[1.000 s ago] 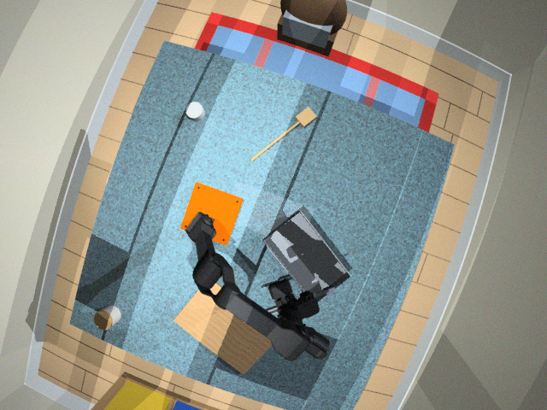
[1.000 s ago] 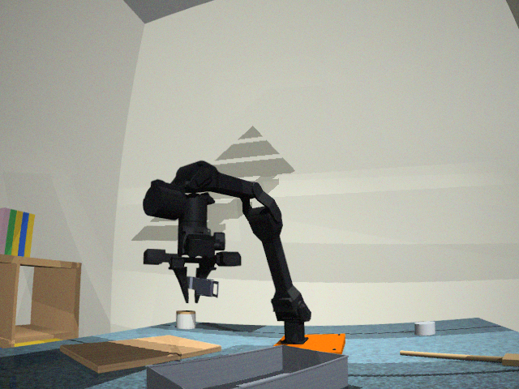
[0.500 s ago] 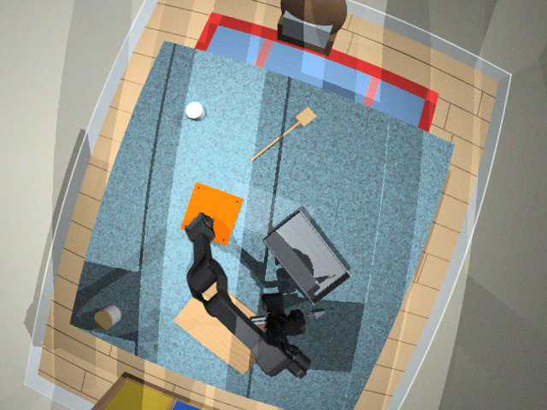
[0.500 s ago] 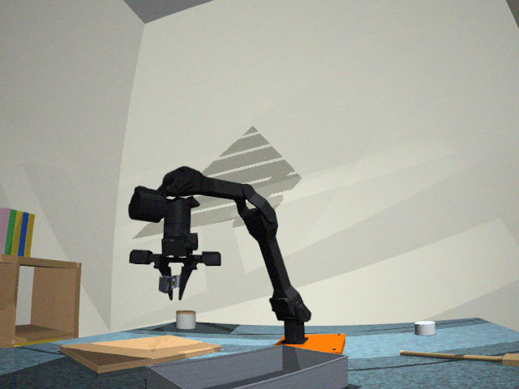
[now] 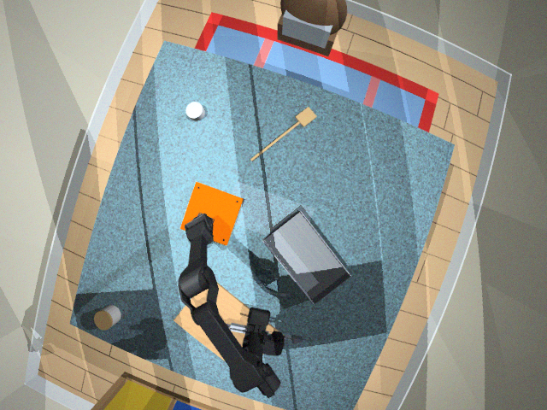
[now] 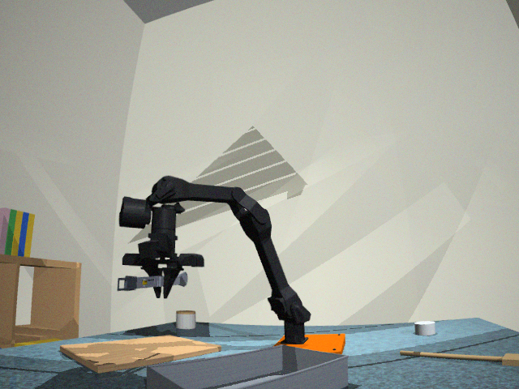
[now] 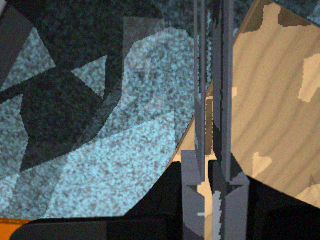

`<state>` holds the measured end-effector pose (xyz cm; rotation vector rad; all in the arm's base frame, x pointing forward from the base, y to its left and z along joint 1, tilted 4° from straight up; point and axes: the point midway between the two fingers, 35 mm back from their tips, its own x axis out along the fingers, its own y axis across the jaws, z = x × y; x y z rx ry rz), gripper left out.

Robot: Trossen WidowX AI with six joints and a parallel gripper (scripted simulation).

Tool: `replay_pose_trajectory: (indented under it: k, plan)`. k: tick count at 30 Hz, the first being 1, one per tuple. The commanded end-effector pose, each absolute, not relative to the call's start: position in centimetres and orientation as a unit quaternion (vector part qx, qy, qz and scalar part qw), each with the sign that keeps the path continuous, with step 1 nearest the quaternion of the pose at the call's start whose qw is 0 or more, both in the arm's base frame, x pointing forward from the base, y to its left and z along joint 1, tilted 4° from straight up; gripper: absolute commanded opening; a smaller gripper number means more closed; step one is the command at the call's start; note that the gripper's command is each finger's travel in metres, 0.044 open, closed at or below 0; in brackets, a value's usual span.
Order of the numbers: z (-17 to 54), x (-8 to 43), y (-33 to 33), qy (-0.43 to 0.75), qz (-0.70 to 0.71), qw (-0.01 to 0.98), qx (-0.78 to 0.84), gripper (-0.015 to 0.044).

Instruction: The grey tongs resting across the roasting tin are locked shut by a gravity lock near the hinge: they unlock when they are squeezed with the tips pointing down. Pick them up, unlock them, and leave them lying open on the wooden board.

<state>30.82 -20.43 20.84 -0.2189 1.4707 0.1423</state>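
Note:
My gripper (image 6: 162, 292) (image 7: 193, 168) points down and is shut on the grey tongs (image 5: 237, 327) (image 6: 138, 282) (image 7: 223, 110). It holds them roughly level around their middle, high above the table. In the exterior view a square loop is at their left end and a scalloped tip at their right. The two arms of the tongs run close together in the wrist view; the lock's state cannot be told. The wooden board (image 5: 229, 304) (image 6: 146, 349) (image 7: 280, 100) lies flat below, partly under the tongs. The grey roasting tin (image 5: 302, 247) (image 6: 328, 368) stands apart from the board with nothing across it.
The orange base plate (image 5: 220, 198) (image 6: 327, 341) bears the arm. A tan-topped cylinder (image 5: 106, 319) (image 6: 186, 320) stands beyond the board. A white cylinder (image 5: 194, 109) (image 6: 425, 328) and a wooden mallet (image 5: 305, 116) (image 6: 511, 359) are farther off, near a red-rimmed blue panel (image 5: 300, 59).

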Motion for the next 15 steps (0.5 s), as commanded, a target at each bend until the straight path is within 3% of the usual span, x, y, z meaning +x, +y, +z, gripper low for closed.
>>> replay_pose_trajectory:
  k: [1, 15]
  plan:
    - [20.8, 29.3, -22.5, 0.67, 0.027, 0.739, -0.059, -0.015]
    - [20.5, 23.3, -28.6, 0.667, -0.094, 0.736, 0.068, -0.015]
